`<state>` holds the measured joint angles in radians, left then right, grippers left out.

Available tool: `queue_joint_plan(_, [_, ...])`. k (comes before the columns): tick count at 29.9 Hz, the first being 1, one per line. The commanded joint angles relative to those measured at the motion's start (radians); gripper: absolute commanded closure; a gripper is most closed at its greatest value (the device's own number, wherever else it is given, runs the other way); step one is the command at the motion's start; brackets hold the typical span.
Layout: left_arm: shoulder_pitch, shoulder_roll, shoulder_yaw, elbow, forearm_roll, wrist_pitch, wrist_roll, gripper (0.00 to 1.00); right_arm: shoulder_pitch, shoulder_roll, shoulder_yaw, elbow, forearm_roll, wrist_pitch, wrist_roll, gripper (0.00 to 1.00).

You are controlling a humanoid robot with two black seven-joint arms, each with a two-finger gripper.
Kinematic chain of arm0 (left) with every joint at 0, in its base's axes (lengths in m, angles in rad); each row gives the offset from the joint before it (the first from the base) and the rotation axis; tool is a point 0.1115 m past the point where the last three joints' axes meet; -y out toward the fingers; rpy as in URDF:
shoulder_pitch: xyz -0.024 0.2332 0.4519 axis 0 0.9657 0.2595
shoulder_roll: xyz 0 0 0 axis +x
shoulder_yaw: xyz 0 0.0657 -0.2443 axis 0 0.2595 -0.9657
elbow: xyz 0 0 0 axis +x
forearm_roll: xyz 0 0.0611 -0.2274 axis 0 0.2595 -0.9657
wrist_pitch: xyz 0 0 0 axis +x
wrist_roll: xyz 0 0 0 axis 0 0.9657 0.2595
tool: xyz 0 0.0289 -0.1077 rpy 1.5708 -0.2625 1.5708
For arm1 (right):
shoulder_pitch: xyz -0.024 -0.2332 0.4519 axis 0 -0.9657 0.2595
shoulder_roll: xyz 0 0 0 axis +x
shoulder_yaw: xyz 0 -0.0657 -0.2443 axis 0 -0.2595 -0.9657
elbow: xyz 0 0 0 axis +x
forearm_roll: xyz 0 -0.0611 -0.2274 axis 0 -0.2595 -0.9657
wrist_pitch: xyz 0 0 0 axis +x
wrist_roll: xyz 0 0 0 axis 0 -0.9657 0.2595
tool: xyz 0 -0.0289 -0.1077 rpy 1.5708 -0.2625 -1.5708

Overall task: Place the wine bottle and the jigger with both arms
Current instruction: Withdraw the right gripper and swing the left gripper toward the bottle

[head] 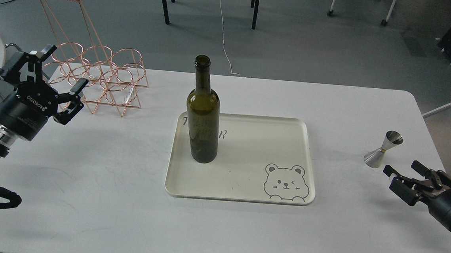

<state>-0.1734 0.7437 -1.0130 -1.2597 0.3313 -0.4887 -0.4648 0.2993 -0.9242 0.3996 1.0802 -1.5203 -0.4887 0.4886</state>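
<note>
The wine bottle (203, 113), dark olive-green and upright, stands on the left part of the cream tray (289, 127) with a bear drawing. The jigger (382, 150), small and silver, stands upright on the white table right of the tray. My right gripper (402, 174) is open and empty, low at the right edge, just below and right of the jigger and apart from it. My left gripper (60, 75) is open and empty at the far left, well away from the bottle, beside the copper rack.
A copper wire bottle rack (96, 77) stands at the table's back left, right next to my left gripper. The table's right edge (431, 129) runs close to the jigger. Chair legs and cables lie on the floor beyond the table.
</note>
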Motion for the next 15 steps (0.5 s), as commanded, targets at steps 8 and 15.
queue_joint_plan(8, [-0.003,0.045,-0.002,-0.001,0.021,0.0,-0.024,0.02,0.036,-0.136,0.008,0.538,0.593,0.0,0.0,0.05])
queue_joint_plan(15, [-0.009,0.12,-0.004,-0.024,0.193,0.0,-0.024,0.02,0.19,-0.059,0.021,0.531,0.978,0.024,0.0,0.04])
